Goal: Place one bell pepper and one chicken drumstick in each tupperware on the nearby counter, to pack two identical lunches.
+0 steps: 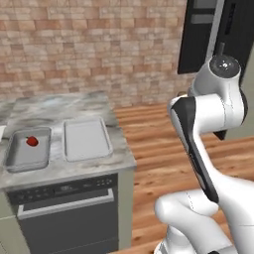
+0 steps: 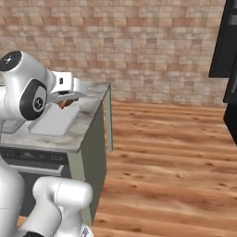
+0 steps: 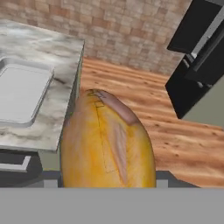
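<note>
The end effector [image 2: 69, 99] hangs over the floor in front of the right-hand part of the marbled bench [image 1: 59, 106], clenched around a plump golden-tan chicken drumstick [image 3: 107, 140]; in the hand view the drumstick looms large between the finger tips, its darker narrow end pointing away toward the wooden floor [image 3: 175, 131], and in the right base view a small brownish piece of it shows just under the white hand; on the bench two grey tupperware containers sit side by side, close but not touching; the narrower, deeper tupperware [image 1: 28, 149] on the left holds one small red bell pepper [image 1: 32, 141] lying near its middle; the wider, shallower tupperware [image 1: 87, 139] to its right shows bare grey inside in the left base view, and the same container appears at the left edge of the hand view; the held drumstick is in the air, clear of both containers and, in the hand view, beyond the bench's right edge over the floor; below the bench top is a dark appliance front with a pale handle bar [image 1: 67, 206]; a brick wall [image 1: 89, 44] runs behind the bench, and tall black cabinets [image 1: 213, 34] stand at the far right.
</note>
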